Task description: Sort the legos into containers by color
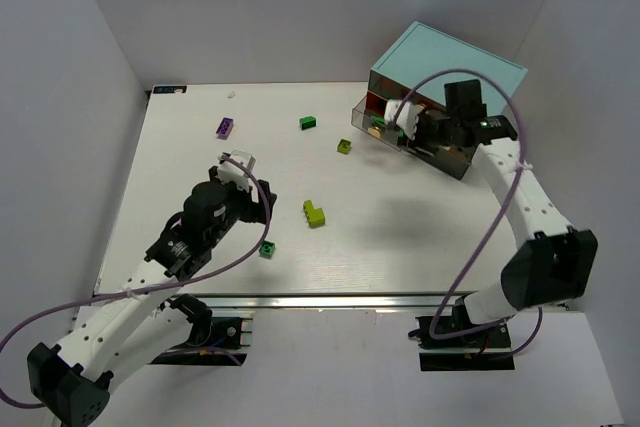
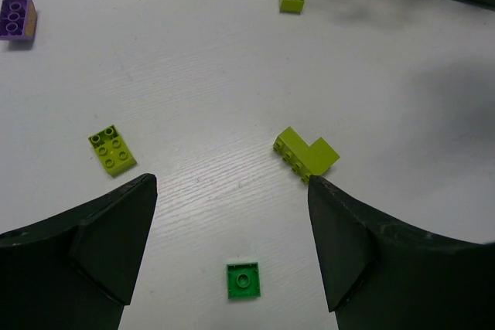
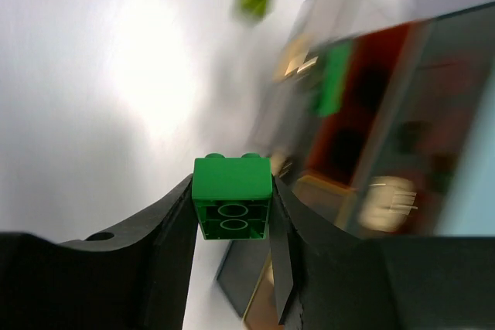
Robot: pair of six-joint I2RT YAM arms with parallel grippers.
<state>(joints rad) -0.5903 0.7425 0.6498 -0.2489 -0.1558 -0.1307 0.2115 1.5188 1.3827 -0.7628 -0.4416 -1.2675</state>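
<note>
Tabletop (image 1: 400,237) white, legos (image 1: 315,213) scattered, walls (image 1: 300,7) pale grey

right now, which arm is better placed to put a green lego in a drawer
Right. The right hand is shut on a green lego close to the cabinet. The left hand is open and empty, above loose legos mid-table.

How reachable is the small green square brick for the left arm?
Probably yes: the left end effector hangs open above the green square brick, which lies alone with nothing blocking the way down.
</note>
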